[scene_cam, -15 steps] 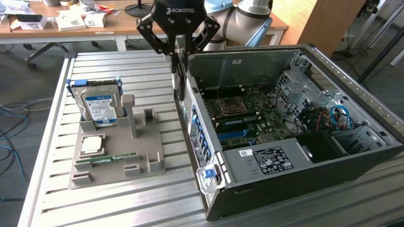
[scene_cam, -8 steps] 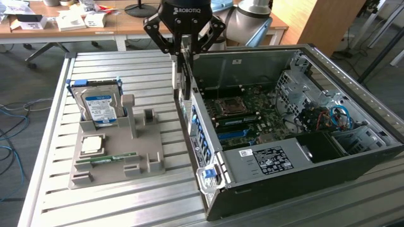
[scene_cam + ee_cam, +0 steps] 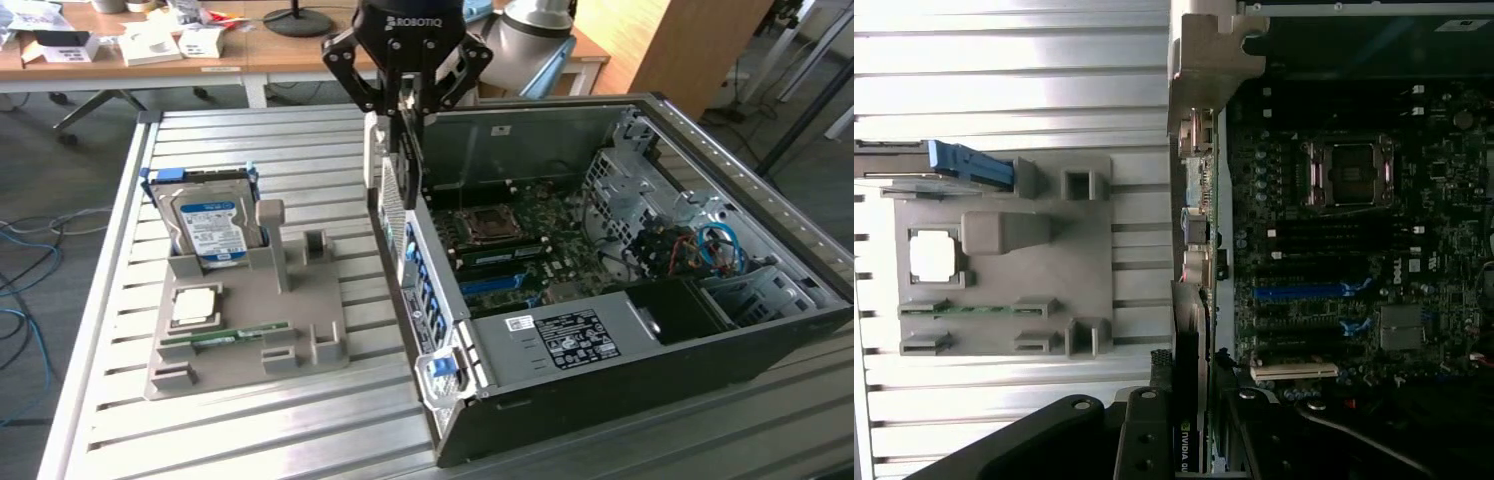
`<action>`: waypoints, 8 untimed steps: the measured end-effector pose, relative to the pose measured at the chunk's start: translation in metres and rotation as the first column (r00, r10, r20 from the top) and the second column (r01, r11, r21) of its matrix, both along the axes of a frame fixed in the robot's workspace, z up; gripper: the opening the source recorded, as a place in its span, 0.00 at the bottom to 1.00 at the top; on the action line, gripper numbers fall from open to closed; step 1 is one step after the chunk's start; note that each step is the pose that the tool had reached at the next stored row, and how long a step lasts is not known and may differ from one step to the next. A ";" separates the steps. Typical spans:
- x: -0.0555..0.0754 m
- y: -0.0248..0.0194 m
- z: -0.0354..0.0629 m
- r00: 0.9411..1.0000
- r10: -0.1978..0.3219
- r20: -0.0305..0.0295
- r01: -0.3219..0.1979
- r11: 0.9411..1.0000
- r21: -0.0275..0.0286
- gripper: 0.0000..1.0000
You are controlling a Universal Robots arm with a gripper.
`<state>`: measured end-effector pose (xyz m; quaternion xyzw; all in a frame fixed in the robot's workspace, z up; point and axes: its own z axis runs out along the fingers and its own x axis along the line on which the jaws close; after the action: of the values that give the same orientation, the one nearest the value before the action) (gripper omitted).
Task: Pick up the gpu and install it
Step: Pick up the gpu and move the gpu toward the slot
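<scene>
The arm reaches in from the far side of the bench [image 3: 200, 430] with its wrist pointing straight down, so the claw [image 3: 407, 105] hangs above the open computer case [image 3: 747, 170], over the case wall on the exterior view's left. The two black fingers [image 3: 358, 75] slope inward from a wide base and stay slightly apart at their tips.

The claw is closed on the gpu [image 3: 398, 165], pinching its top edge. The card hangs upright and edge-on below the fingertips, a thin dark strip beside the perforated silver panel of the case wall. It is lifted off the bench and sits right at that case wall. I cannot tell whether its lower edge touches anything.

In the wrist view the gpu [image 3: 1189, 380] runs between the fingers [image 3: 1144, 440] in line with the case wall, with the motherboard [image 3: 1354, 250] and its blue slot [image 3: 1304, 292] off to one side.

On the bench at the exterior view's left, well apart from the claw, is a grey holder tray [image 3: 240, 320]. A hard drive [image 3: 211, 225] with a blue label stands upright in its far end. A square chip [image 3: 196, 305] lies flat in a pocket, and a green memory stick [image 3: 227, 335] lies in a groove nearer the camera.
</scene>
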<state>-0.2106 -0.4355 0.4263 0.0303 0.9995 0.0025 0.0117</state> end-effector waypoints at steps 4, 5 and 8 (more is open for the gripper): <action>0.006 0.0000 0.0000 1.000 0.000 0.000 0.000 1.000 0.000 0.26; 0.007 0.0000 0.0000 1.000 0.000 0.000 0.000 1.000 0.000 0.26; 0.012 0.0000 0.0000 1.000 0.000 0.000 0.000 1.000 0.000 0.26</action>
<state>-0.1988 -0.4355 0.4263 0.0303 0.9995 0.0025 0.0117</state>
